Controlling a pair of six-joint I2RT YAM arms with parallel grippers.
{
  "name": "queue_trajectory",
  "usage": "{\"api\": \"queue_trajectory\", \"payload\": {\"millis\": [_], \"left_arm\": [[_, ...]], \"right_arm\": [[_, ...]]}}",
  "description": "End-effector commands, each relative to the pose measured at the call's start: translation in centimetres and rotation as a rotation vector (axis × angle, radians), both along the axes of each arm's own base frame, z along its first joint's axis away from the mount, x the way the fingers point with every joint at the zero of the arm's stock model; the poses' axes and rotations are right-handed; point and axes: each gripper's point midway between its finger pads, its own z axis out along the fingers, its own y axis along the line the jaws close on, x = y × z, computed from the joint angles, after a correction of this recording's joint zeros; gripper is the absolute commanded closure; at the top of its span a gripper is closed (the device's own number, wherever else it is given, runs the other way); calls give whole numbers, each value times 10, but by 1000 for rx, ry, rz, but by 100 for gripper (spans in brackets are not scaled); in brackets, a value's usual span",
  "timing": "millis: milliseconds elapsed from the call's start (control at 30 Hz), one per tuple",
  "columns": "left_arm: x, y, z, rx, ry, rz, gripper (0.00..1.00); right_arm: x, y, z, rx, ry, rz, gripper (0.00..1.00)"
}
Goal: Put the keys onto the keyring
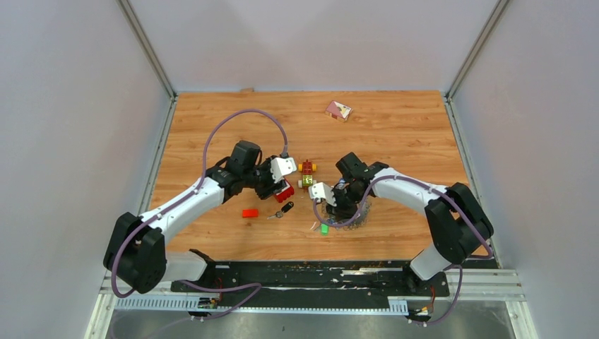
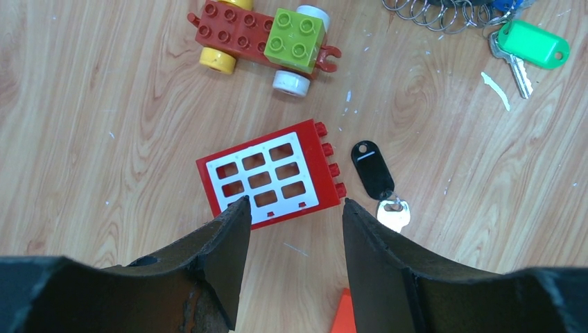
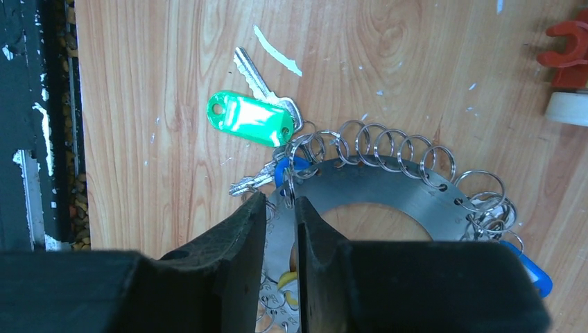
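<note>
Nearest on the wooden tabletop (image 1: 395,141) lies a green-tagged key (image 3: 249,119), just left of the keyring's near edge. Its silver head touches the row of small split rings, though whether it is threaded onto one cannot be told. A little farther, the keyring (image 3: 388,187) lies flat, right of centre: a grey metal disc with a hole in the middle and split rings hung along its rim, with blue-tagged keys (image 3: 284,170) among them. The right gripper (image 3: 281,208) stands over its left rim with the jaws drawn to a narrow slit. The disc's edge and one split ring show in that slit, but whether the pads actually pinch them cannot be told. To the left, apart from the ring, a black-tagged key (image 2: 374,170) lies loose, and left of that is a small red brick (image 1: 250,212). Just beyond the black-tagged key, the left gripper (image 2: 295,215) is about half open and holds nothing, its tips over the left side of a red window brick (image 2: 270,173). Farther on sits a toy car (image 2: 263,35), red with a green block on top. Well beyond it, near the far edge, lies a pink card (image 1: 337,109).
</note>
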Motion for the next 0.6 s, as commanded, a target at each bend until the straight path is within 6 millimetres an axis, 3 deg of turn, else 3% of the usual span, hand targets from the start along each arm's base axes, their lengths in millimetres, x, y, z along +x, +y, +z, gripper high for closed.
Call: {"api": "queue_trajectory", "payload": {"millis": [0,567], "left_arm": [[1,-3,13,-34,-28,-20,41],[-3,-5,11,-37,-21,-41,41]], "right_arm": [[7,12,3,21,-34,34,78],[7,14,2,3,-21,39,89]]}}
